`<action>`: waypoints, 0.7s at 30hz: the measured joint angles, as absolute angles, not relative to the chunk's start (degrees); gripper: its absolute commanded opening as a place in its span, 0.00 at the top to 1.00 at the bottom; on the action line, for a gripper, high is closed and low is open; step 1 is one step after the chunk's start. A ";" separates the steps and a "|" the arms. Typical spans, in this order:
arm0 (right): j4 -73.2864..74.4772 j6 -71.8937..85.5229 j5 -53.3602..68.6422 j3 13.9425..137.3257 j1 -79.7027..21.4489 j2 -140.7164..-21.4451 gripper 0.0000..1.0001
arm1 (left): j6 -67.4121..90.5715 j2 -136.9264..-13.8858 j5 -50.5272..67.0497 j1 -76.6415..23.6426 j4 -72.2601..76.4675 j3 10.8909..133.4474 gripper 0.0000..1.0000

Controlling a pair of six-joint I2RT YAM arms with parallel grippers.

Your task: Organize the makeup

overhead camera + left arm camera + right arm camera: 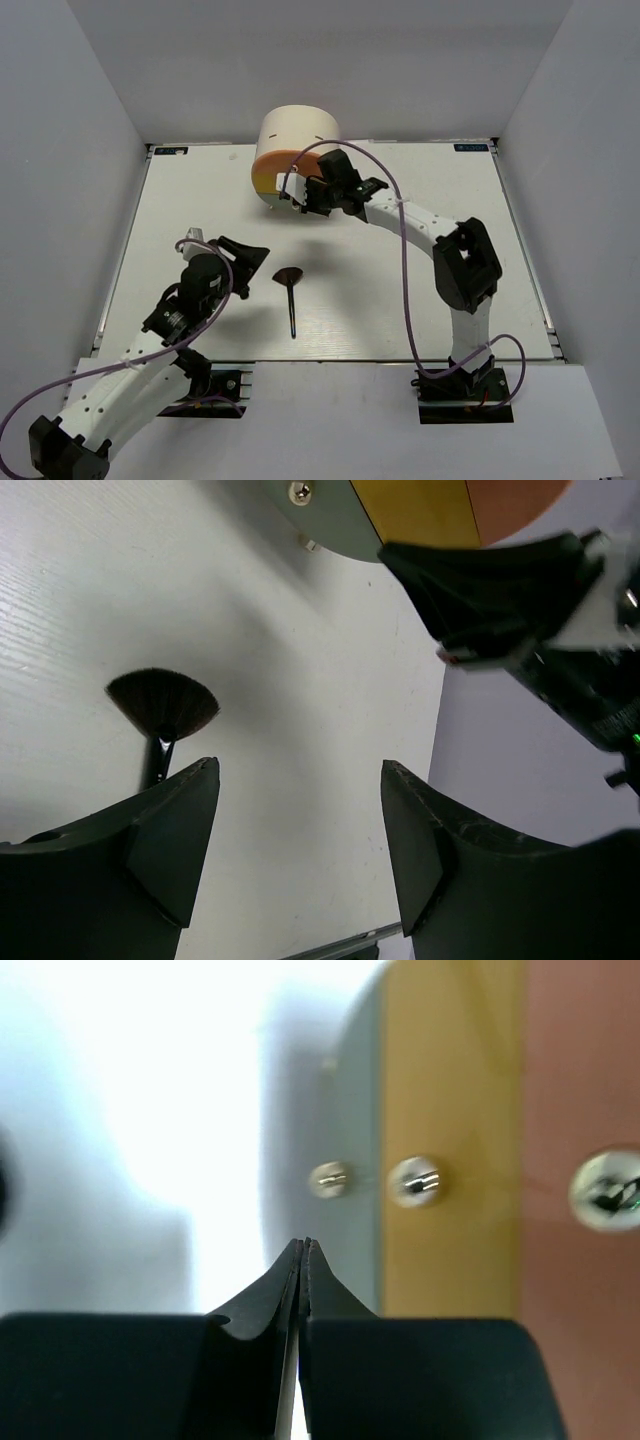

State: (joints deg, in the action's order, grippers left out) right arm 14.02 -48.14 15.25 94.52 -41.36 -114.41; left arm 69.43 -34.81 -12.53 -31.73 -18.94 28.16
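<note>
A black fan brush [290,297] lies on the white table, bristles pointing away from the arms. In the left wrist view the fan brush [163,706] shows beyond the left finger. My left gripper [252,268] is open and empty, just left of the brush; its jaws [300,770] stand wide apart over bare table. My right gripper [298,198] is shut and empty at the front of the round cream box [295,135]. Its closed tips [305,1246] sit just before the grey drawer's knob [329,1179]. The other makeup is out of view.
The box has stacked drawers: grey [350,1100], yellow [450,1080] and orange [580,1080], each with a metal knob. The box's drawers [420,510] and the right gripper [500,590] also show in the left wrist view. White walls enclose the table [180,200].
</note>
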 measured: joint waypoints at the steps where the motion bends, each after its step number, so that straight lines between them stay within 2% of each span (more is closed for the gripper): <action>1: 14.57 -48.40 16.93 92.82 -41.36 -112.71 0.99 | 69.25 -35.90 -12.49 -31.73 -17.72 27.99 0.25; 4: 16.45 -48.47 19.81 90.06 -41.36 -108.49 0.99 | 68.45 -40.34 -12.01 -31.73 -13.15 27.59 0.29; 7: 16.53 -46.78 21.17 88.09 -41.19 -105.19 1.00 | 68.16 -45.25 -11.44 -31.62 -6.52 26.65 0.58; 8: 16.34 -45.43 21.58 86.83 -40.91 -103.90 1.00 | 67.83 -47.42 -11.35 -31.62 -3.20 26.24 0.75; 10: 15.57 -41.93 22.20 83.29 -39.72 -100.88 1.00 | 67.68 -52.86 -11.44 -31.62 2.72 25.91 0.88; 11: 14.57 -40.03 22.39 81.10 -38.89 -99.35 1.00 | 67.68 -55.61 -11.55 -31.62 5.43 25.91 0.91; 14: 12.69 -34.15 22.52 73.43 -36.03 -94.48 0.97 | 67.70 -65.58 -11.79 -31.31 12.80 26.37 0.91; 15: 12.23 -32.45 22.44 70.87 -35.07 -92.95 0.79 | 67.99 -69.17 -11.86 -31.22 14.96 26.74 0.85; 16: 11.99 -30.59 22.35 68.45 -33.93 -91.59 0.74 | 68.14 -72.14 -11.90 -31.18 16.62 27.18 0.84; 18: 11.90 -27.83 22.26 65.43 -32.12 -89.69 0.66 | 69.21 -78.50 -12.01 -30.96 20.49 28.75 0.78; 21: 11.92 -25.32 22.70 63.59 -29.74 -87.79 0.62 | 71.22 -85.89 -11.81 -30.26 26.83 30.41 0.72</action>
State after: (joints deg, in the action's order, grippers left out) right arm 11.92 -25.32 22.70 63.59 -29.74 -87.79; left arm 71.22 -85.89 -11.81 -30.26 26.83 30.41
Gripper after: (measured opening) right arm 0.362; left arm 0.238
